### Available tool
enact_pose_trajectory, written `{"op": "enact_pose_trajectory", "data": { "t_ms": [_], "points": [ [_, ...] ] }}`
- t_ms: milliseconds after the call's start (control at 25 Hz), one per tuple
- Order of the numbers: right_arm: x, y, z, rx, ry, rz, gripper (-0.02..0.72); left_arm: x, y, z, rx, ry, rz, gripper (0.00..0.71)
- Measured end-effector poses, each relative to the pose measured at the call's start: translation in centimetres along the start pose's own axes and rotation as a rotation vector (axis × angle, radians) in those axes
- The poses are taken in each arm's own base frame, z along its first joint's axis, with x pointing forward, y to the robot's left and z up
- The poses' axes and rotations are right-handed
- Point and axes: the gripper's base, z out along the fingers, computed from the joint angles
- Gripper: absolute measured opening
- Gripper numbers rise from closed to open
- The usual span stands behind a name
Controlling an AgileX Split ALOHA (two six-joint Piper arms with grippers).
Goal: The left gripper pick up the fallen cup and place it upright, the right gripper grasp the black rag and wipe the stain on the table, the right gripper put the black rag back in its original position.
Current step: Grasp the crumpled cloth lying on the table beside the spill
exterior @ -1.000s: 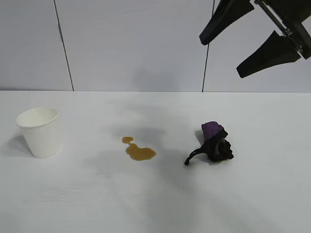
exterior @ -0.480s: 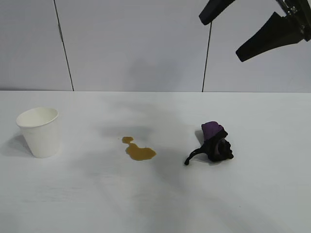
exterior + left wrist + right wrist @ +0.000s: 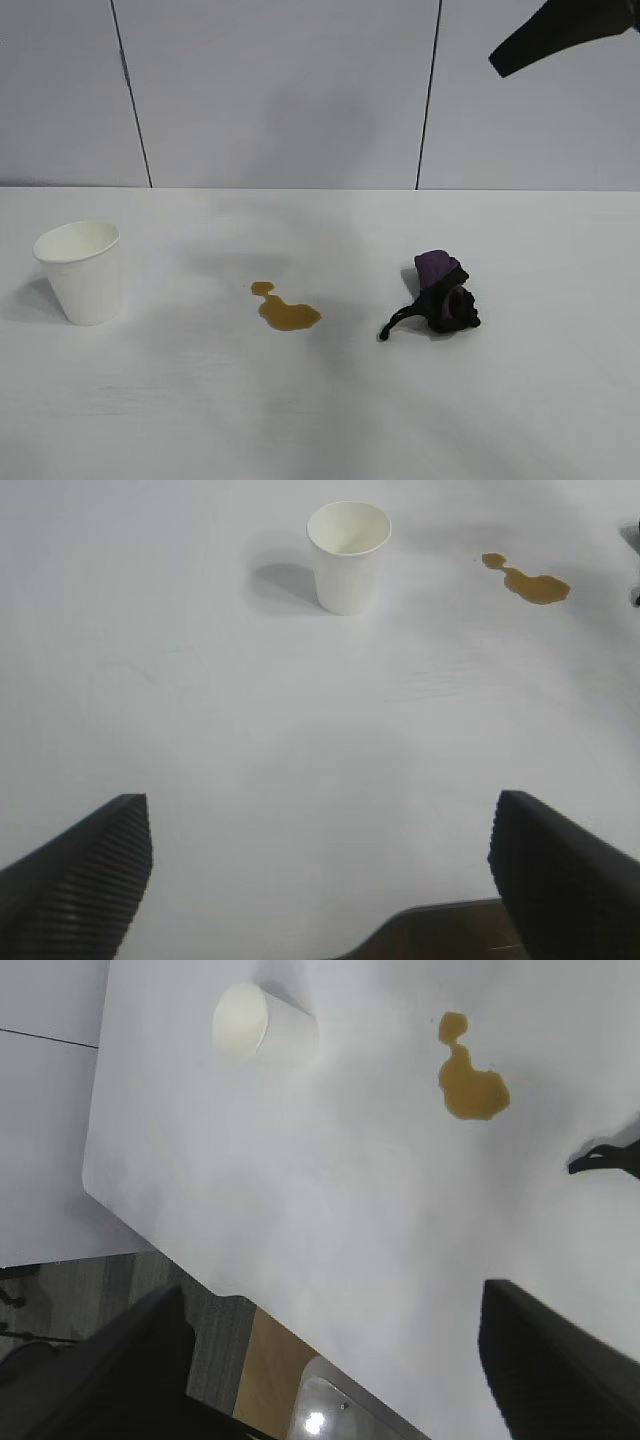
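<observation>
On the worktop (image 3: 560, 420) the cup (image 3: 84, 272) stands upright; the stain (image 3: 285, 309) remains unwiped, apparently, the black rag (image 3: 442, 297) beside it ungrasped. Both arms' jaws gape empty.

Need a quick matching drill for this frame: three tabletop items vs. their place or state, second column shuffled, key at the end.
Column one:
1. white paper cup
2. amber-brown liquid stain
3. bunched black rag with purple patch

Column two:
A. lying at the exterior view's right, untouched
B. standing upright at the exterior view's left
C. unwiped, between the other two

Pairs: 1-B, 2-C, 3-A
</observation>
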Motion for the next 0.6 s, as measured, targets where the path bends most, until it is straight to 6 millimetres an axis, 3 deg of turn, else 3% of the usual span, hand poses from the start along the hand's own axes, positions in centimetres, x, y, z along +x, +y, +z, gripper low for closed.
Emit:
{"op": "enact_pose_trajectory", "data": {
  "t_ms": [320,600],
  "points": [
    [0.0,-2.6,-0.5,0.298,0.050,0.011,0.558,0.0,0.1,0.0,-0.006,0.001,0.002,0.660],
    [-0.7,-5.3,3.1,0.321,0.151,0.086,0.558,0.0,0.1,0.0,-0.006,0.001,0.001,0.660]
  ]
}}
